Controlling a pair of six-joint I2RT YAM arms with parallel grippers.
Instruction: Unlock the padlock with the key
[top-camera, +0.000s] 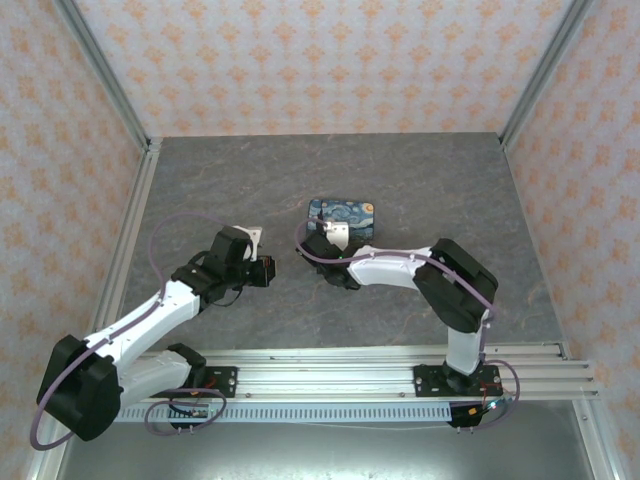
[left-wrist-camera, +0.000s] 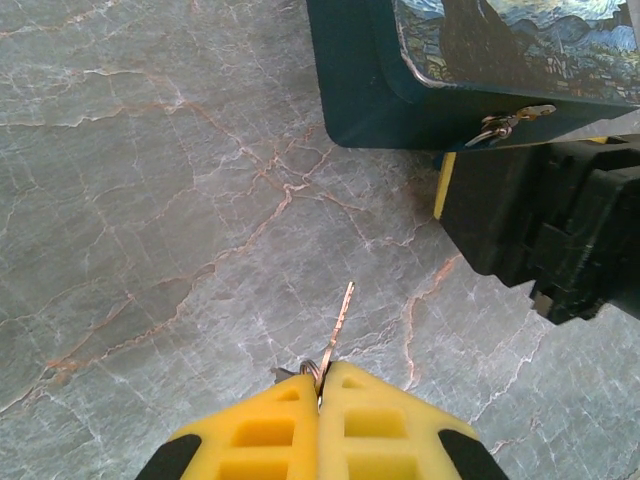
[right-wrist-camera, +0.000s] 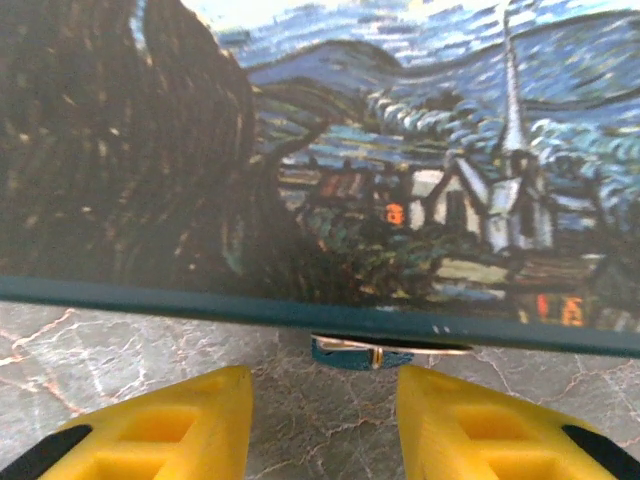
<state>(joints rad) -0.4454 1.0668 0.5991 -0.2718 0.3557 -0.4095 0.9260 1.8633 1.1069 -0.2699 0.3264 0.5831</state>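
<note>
Well, the grey marbled bench (top-camera: 420, 170) carries the night-sky box (top-camera: 342, 213) near its middle. The right gripper (right-wrist-camera: 322, 380) sits at the box's near side, fingers apart around nothing. The left gripper (left-wrist-camera: 320, 385) hovers nearer the left edge. The padlock (left-wrist-camera: 505, 122) hangs on the box's front edge. The key (left-wrist-camera: 338, 325) juts from the left gripper's pinched tips, well apart from the padlock

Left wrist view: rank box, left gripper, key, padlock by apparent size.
1. box
2. left gripper
3. key and padlock: look alike in size, and the key is nearer the camera, so unranked.
</note>
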